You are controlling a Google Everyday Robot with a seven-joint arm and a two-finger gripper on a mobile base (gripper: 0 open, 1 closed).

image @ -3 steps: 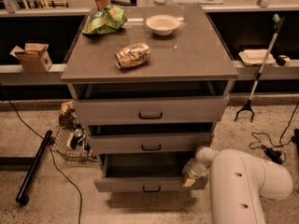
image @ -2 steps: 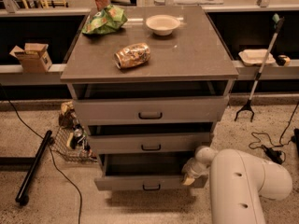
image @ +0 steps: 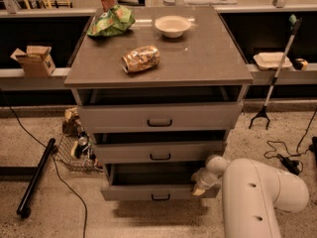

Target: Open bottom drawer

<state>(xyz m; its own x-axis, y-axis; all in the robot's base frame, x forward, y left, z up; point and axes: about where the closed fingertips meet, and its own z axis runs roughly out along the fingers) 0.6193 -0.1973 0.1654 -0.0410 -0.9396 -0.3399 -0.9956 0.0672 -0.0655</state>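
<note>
Down low on the cabinet (image: 208,58), the bottom drawer (image: 143,192) sits partly out, with the gripper (image: 202,181) at its right corner — can't tell if it's clamped or open. Not mid-pull: the drawer is still.

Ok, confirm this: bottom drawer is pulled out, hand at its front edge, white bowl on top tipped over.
Wrong on the bowl: the camera view shows the white bowl standing upright on the cabinet top. The bottom drawer is pulled out, with the hand at its front edge.
</note>
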